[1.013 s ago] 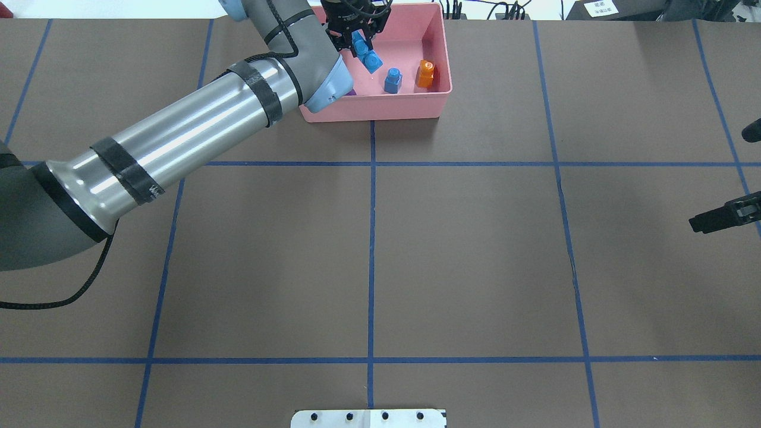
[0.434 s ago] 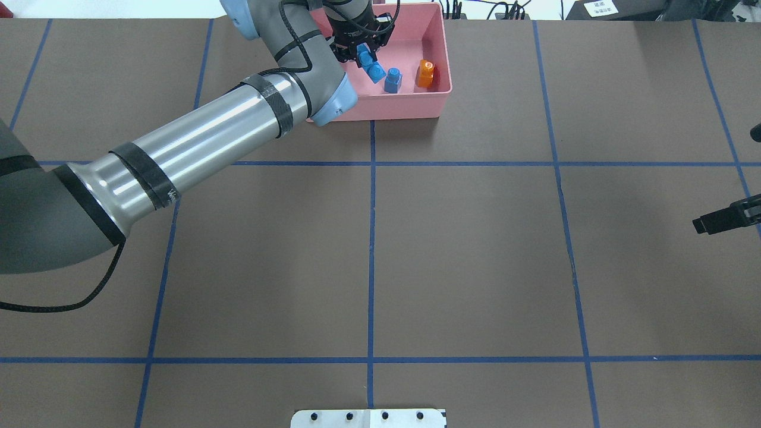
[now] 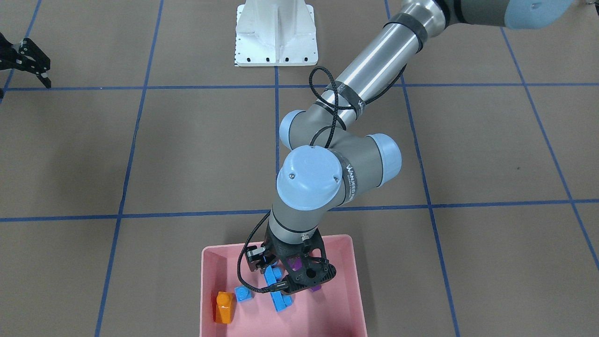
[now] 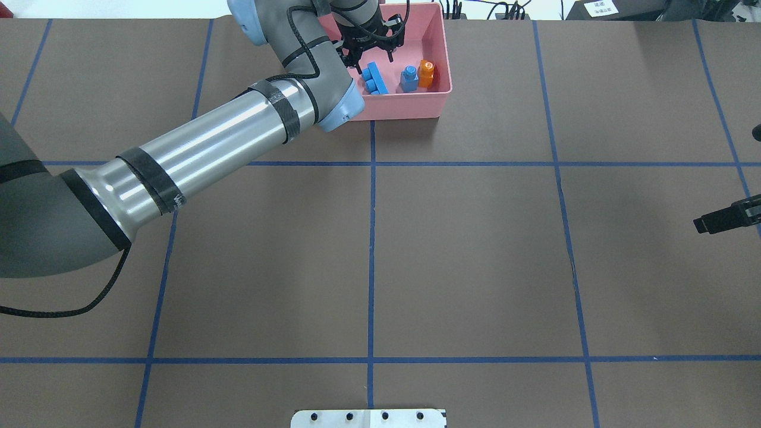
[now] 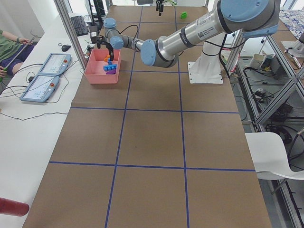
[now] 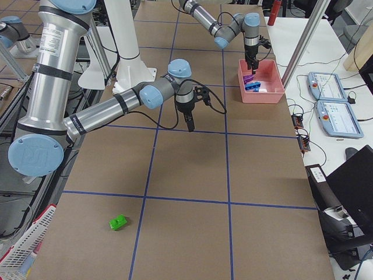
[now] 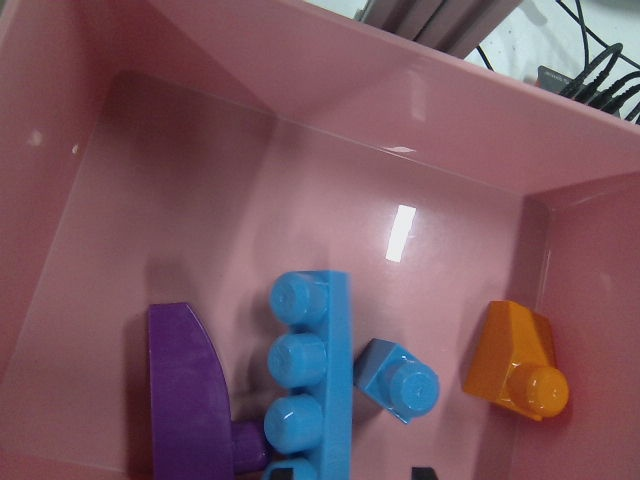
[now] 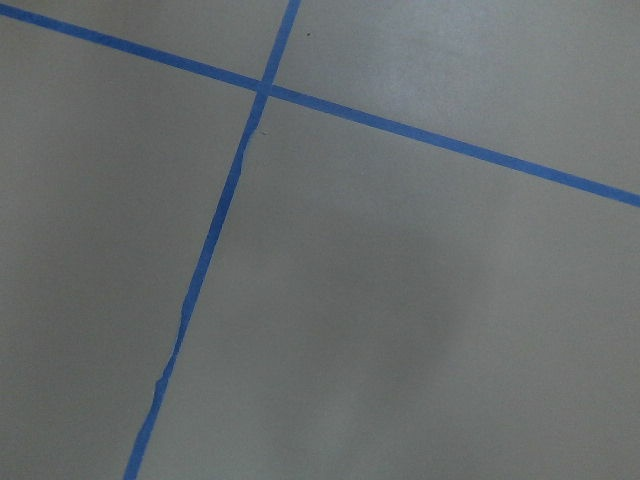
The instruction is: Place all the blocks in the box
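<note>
Just below the left claw (image 4: 370,56), long blue four-stud brick (image 4: 376,78): let go a moment ago, now flat in the pink box (image 4: 386,110).
Left claw: spread, empty.
Green two-stud brick (image 6: 118,222): well away, outside the box; one fetch left.
Right claw (image 4: 722,219): empty, open or shut unclear.

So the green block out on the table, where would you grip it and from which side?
Probably from straight above, closing across its two long sides. The green block lies low on the table, skewed to the tape lines, nothing beside it; its studs are too small to see.
</note>
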Motion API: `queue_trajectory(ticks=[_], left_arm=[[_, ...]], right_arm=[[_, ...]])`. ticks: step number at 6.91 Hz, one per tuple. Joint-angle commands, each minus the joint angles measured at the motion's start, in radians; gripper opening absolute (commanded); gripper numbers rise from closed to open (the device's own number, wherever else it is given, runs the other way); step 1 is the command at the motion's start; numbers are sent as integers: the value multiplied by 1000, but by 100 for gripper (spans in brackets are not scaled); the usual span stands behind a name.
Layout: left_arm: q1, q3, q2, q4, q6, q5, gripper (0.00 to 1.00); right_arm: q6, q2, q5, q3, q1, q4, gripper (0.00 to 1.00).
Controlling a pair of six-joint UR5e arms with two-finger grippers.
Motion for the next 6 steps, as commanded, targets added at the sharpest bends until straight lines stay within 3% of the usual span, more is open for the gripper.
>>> queue_trajectory(ticks=[1,2,4,6], left_arm=[[4,-51,4,13,29,-8,100],[7,-163,44,129,49,-23,100],[0,-583,207,512,244,-37,100],[-6,-1045,581,601,407,-37,100]], right_arm=[[-6,-19,-1,-6,2,5,100],[-7,-59,-1,-7,6,47,100],[-9,-207,8,-38,31,254,100],[-47,-356,84,-101,122,461,100]])
